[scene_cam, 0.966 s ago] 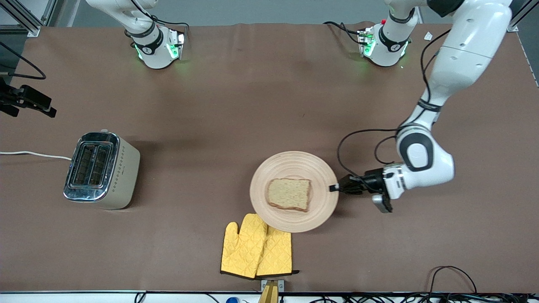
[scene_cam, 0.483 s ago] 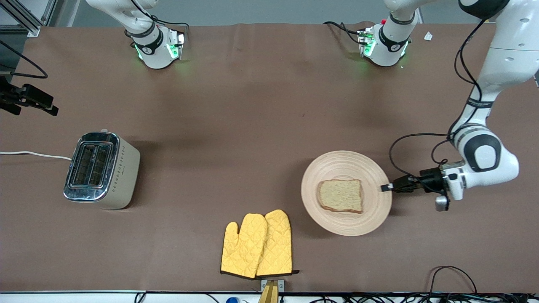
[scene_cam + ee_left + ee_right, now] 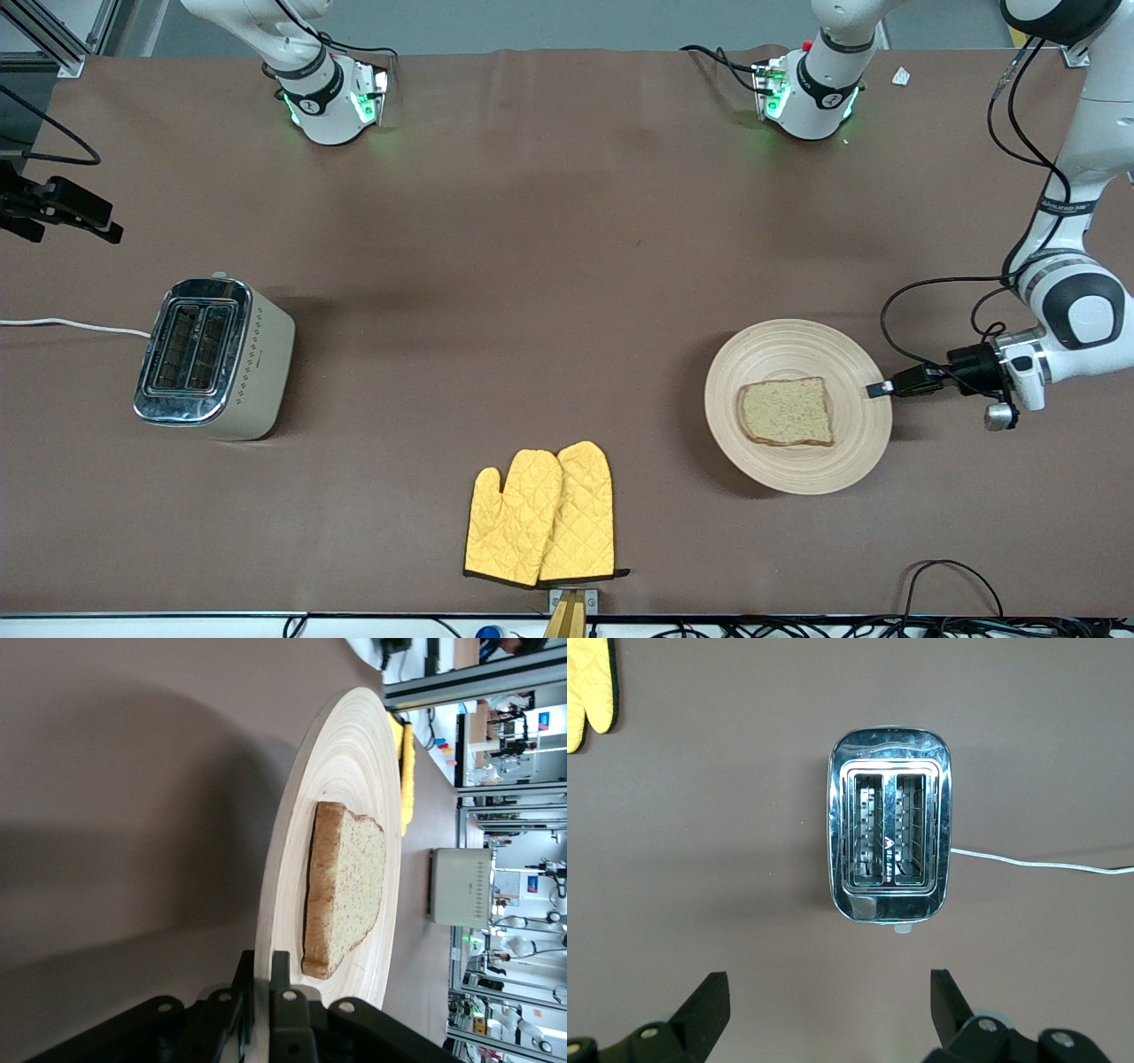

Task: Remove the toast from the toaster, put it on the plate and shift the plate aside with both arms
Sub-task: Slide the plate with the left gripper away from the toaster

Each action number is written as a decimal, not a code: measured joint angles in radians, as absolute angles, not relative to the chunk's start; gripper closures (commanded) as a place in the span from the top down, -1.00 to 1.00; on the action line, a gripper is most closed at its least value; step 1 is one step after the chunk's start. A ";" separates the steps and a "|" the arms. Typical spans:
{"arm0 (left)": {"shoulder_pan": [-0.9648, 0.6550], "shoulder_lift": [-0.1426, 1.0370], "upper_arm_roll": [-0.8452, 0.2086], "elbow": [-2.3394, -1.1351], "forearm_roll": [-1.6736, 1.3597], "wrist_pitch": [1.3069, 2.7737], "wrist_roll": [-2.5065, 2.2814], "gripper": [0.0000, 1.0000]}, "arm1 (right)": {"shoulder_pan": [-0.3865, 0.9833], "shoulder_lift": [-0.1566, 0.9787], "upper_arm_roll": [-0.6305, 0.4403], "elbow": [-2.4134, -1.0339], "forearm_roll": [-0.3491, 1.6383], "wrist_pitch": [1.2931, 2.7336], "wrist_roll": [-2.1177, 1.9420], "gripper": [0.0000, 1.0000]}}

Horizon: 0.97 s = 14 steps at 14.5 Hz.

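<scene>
So the left gripper (image 3: pixel 879 389) has its jaws clamped on the rim of the plate (image 3: pixel 850 350), right at the edge that faces the left arm's end of the surface (image 3: pixel 567 221). In the left wrist view you can see the thin wooden rim of the plate (image 3: pixel 345 753) pinched between the two black fingers (image 3: pixel 282 979), and the plate looks lifted a bit on the gripper's edge, casting a soft shadow on the brown cloth. The toast (image 3: pixel 787 411) is lying flat on the plate, a little off centre toward the front camera, and shows as a speckled slice (image 3: pixel 345 886) with a darker crust. The yellow oven mitts (image 3: pixel 540 516) sit apart from the plate, nearer to the front camera and toward the middle of the surface. The toaster (image 3: pixel 213 357) is well away at the right arm's end, both slots showing, white cord trailing off. The right gripper (image 3: pixel 828 1014) hangs high over the toaster (image 3: pixel 890 846) with its jaws spread wide and nothing between them, just waiting there.
</scene>
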State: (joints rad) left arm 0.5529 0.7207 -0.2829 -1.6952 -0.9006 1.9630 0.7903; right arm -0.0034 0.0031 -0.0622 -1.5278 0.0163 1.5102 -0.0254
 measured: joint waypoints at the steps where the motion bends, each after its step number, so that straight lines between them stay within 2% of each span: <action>1: 0.571 0.730 -0.283 -1.693 -0.887 1.963 0.790 -0.99 | -0.003 0.003 -0.062 -1.528 0.016 1.510 -0.025 1.00; 4: 0.612 0.773 -0.282 -1.688 -0.866 1.963 0.790 -0.91 | -0.003 0.003 -0.062 -1.528 0.016 1.510 -0.025 1.00; 5: 0.620 0.791 -0.282 -1.682 -0.858 1.963 0.791 -0.80 | -0.003 0.003 -0.062 -1.528 0.016 1.510 -0.025 1.00; 7: 0.625 0.818 -0.282 -1.663 -0.846 1.962 0.791 -0.27 | -0.003 0.003 -0.062 -1.528 0.016 1.510 -0.025 1.00; 9: 0.625 0.832 -0.282 -1.643 -0.845 1.960 0.791 0.97 | -0.003 0.003 -0.062 -1.528 0.016 1.510 -0.025 1.00; 14: 0.623 0.831 -0.290 -1.552 -0.700 1.951 0.749 1.00 | -0.003 0.003 -0.062 -1.527 0.016 1.512 -0.025 1.00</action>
State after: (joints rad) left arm 0.6232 0.8313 -0.2900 -1.5519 -0.7003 1.9508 0.7488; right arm -0.0034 0.0031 -0.0621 -1.5268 0.0163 1.5121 -0.0255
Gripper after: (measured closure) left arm 0.304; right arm 0.000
